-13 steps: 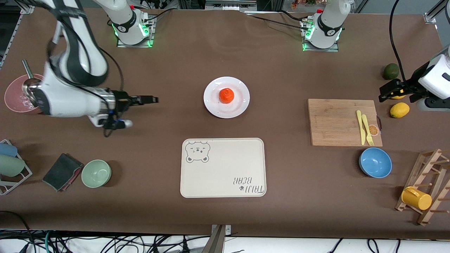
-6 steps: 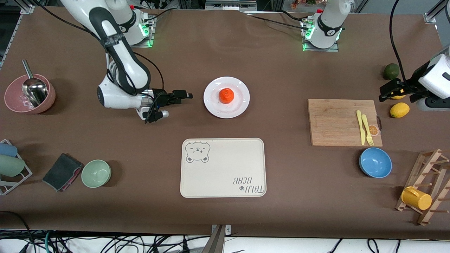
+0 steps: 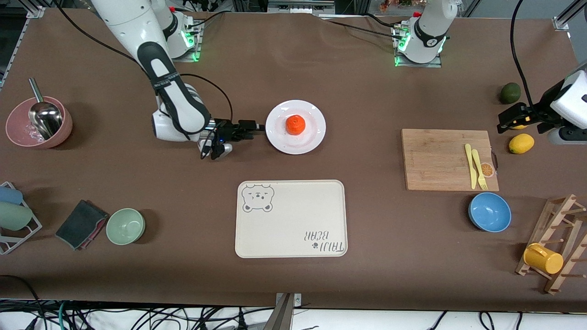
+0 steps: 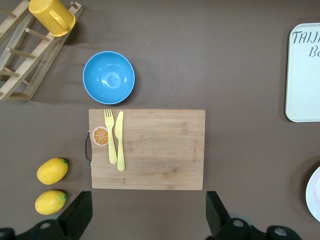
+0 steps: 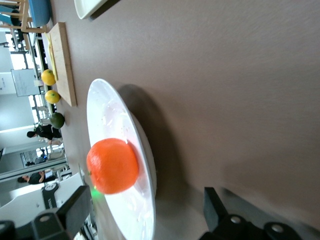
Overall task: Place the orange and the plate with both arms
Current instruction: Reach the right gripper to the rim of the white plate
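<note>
Cream tray lettered "TAIJI BEAR" lies nearer the front camera than the plate, where we see the orange resting. Beside the plate's rim, the right gripper reaches low, jaws wide and empty. We find the left gripper, spread empty, over the lemons by the cutting board.

Bright orange fruit on glossy white plate; brown, seemingly plain, table.
</note>
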{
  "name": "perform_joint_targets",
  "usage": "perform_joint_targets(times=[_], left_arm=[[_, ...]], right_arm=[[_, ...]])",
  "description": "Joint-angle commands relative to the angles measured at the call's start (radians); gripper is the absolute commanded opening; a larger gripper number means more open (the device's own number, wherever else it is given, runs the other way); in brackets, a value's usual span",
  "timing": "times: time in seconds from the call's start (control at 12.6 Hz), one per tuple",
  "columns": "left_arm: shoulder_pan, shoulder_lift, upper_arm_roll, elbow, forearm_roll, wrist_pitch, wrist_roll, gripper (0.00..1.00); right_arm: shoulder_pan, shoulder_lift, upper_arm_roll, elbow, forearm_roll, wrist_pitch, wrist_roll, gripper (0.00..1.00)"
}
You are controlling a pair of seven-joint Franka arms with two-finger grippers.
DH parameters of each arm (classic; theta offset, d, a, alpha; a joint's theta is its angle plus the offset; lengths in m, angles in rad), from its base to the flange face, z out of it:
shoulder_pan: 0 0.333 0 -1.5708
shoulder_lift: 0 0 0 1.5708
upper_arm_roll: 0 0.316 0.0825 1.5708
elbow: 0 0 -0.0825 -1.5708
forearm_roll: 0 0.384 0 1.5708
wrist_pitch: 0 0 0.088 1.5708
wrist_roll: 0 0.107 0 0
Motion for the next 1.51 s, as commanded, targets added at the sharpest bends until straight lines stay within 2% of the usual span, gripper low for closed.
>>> perform_joint_targets(times=[0.0,0.08,0.16,0.32,0.4,0.48,0.56,0.95,1.03,1.43], left_arm=[[0.000,0.000,0.001,0.019,0.012,-0.001,0.020,1.00],[0.000,0.000,0.001,0.019,0.012,-0.001,0.020,1.00],[0.001,0.000,0.001,0.019,0.012,-0.003,0.020,1.00],[0.000,0.000,0.001,0.019,0.012,-0.003,0.022,1.00],[0.001,0.000,0.001,0.019,0.012,-0.003,0.022,1.00],[0.001,0.000,0.001,0.019,0.012,-0.005,0.022,1.00],[0.001,0.000,0.001,0.019,0.012,-0.006,0.022,1.00],[0.000,0.000,0.001,0.019,0.012,-0.005,0.020,1.00],[0.000,0.000,0.001,0.019,0.012,-0.005,0.022,1.00],[0.000,0.000,0.001,0.019,0.012,-0.005,0.020,1.00]], right_arm=[[0.082,0.034,0.000,0.038,0.085,0.078,-0.015,1.00],[0.094,0.039,0.000,0.046,0.098,0.095,-0.017,0.99],[0.097,0.051,0.000,0.057,0.096,0.097,-0.021,0.88],[0.105,0.054,-0.002,0.058,0.093,0.097,-0.027,0.46],[0.105,0.056,-0.002,0.058,0.093,0.097,-0.038,0.30],[0.105,0.058,-0.002,0.058,0.092,0.097,-0.040,0.19],[0.105,0.061,-0.002,0.060,0.087,0.095,-0.040,0.14],[0.102,0.061,-0.003,0.063,0.083,0.089,-0.072,0.12],[0.100,0.059,-0.003,0.066,0.083,0.088,-0.072,0.01],[0.090,0.062,-0.007,0.172,0.084,0.086,-0.035,0.00]])
